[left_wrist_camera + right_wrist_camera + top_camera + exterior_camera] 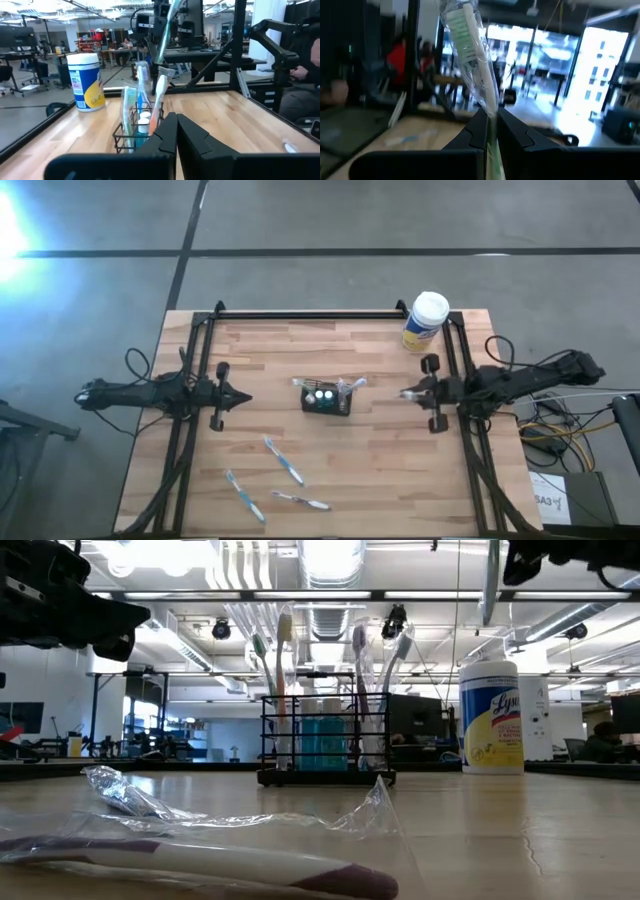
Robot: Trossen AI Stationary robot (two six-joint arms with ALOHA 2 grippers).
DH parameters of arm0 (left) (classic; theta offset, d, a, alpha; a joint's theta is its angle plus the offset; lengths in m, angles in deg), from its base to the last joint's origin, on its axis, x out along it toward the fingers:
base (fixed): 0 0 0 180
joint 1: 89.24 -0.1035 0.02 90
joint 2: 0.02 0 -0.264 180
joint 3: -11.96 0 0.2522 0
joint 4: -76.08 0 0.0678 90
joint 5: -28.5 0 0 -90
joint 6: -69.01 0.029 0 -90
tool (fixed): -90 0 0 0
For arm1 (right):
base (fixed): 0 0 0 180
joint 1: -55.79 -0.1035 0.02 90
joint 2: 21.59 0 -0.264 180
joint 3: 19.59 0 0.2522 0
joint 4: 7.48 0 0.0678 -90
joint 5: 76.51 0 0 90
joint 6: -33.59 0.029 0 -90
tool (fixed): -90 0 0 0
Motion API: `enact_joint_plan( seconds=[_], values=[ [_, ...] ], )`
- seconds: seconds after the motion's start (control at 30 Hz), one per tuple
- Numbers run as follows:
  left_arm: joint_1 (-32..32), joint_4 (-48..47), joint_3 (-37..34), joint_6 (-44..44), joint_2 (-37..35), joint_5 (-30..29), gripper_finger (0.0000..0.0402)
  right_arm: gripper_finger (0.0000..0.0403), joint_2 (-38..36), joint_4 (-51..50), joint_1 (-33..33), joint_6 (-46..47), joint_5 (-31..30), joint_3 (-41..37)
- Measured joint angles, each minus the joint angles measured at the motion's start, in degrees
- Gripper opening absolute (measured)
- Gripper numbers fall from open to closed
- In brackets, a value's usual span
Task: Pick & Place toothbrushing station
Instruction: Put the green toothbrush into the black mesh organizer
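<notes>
The right gripper (491,131) is closed on a wrapped toothbrush (470,55), held upright, over the right side of the surface (380,470). The left gripper (176,132) is shut and empty, over the left side. The holder (327,400) stands mid-surface between them, already crowded with brushes.

Risks, as judged: the loose wrapper may slip in the fingers; the brush may catch on the standing brushes or the mesh rim and tip the light holder.

Three wrapped toothbrushes (284,459) lie near the front edge. A canister (425,321) stands at the far right corner. Beyond is a bright workshop with benches, frames and ceiling lights.
</notes>
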Motion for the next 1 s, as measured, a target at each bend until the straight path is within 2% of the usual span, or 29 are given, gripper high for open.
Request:
enact_joint_plan(
  seconds=[0.2,0.33,0.57,0.73,0.9,1.0],
  values=[
    [0.0,1.0,0.0,0.1,0.0,-0.1,0.0007,0.0018,-0.9,8.8,0.0,-0.6,5.4,-7.0],
    [0.0,2.4,0.0,-1.5,0.0,-0.7,0.0007,0.0018,-0.8,14.3,0.0,-1.4,5.8,-9.7],
    [0.0,3.2,0.0,0.5,0.0,-3.0,0.0007,0.0018,1.4,15.1,0.2,-2.4,6.9,-7.6],
    [0.0,3.1,0.0,0.6,0.0,-3.8,0.0007,0.0018,8.7,15.4,0.4,-6.9,6.9,-0.1],
    [0.0,2.9,0.0,1.3,0.0,-4.2,0.0007,0.0018,21.5,17.3,1.9,-10.3,7.2,8.9],
    [0.0,2.9,0.0,1.3,0.0,-4.2,0.0007,0.0018,29.9,22.1,3.1,-10.7,7.4,12.5]
  ],
)
